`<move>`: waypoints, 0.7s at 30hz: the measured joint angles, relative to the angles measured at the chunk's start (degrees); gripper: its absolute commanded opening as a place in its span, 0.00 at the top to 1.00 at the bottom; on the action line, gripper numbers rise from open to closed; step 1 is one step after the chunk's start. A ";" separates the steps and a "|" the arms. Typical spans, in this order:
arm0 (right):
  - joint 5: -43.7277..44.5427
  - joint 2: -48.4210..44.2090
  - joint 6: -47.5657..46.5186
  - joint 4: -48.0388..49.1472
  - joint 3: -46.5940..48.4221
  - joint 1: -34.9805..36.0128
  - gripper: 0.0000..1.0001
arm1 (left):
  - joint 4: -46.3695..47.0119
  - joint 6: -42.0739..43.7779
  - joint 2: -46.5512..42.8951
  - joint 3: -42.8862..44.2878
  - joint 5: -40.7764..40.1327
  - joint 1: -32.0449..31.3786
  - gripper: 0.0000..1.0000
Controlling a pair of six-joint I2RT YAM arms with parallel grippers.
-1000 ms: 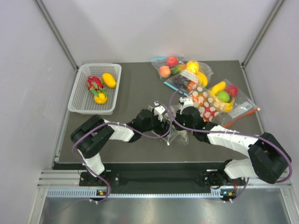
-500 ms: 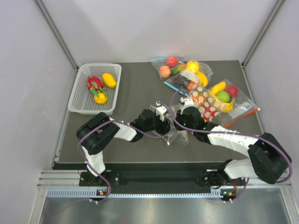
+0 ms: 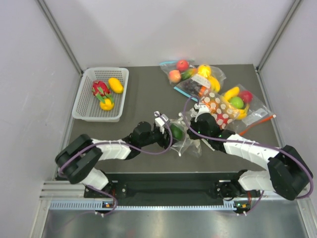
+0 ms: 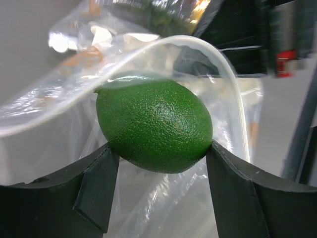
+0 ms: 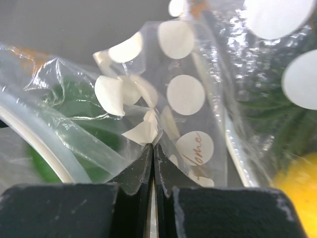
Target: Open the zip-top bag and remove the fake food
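One word can be read: "Home", in thin brown script, on the zip-top bag [image 5: 185,94] in the right wrist view. It runs slantwise up a white dot [image 5: 194,147] that sits at 6 o'clock from a larger plain dot [image 5: 185,94]. Fainter brown marks at 12 o'clock [image 5: 198,6] and 9 o'clock [image 5: 30,55] of that view are too creased to read. In the top view, a white label [image 3: 200,79] lies on a clear bag [image 3: 214,75] at the desk's [image 3: 143,94] 1 o'clock, its print too small to read.
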 measured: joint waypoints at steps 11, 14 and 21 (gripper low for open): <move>-0.26 -0.70 -0.81 -1.79 0.55 -1.95 1.00 | -12.09 0.94 -16.37 -1.73 1.27 -0.15 0.72; -0.55 -0.72 -1.16 -2.14 1.66 -1.97 1.00 | -16.70 1.05 -20.92 -2.21 1.25 -0.15 0.71; -0.87 -0.72 -1.64 -2.64 3.21 -2.27 1.00 | -22.45 0.94 -31.47 -2.34 1.25 -0.24 0.70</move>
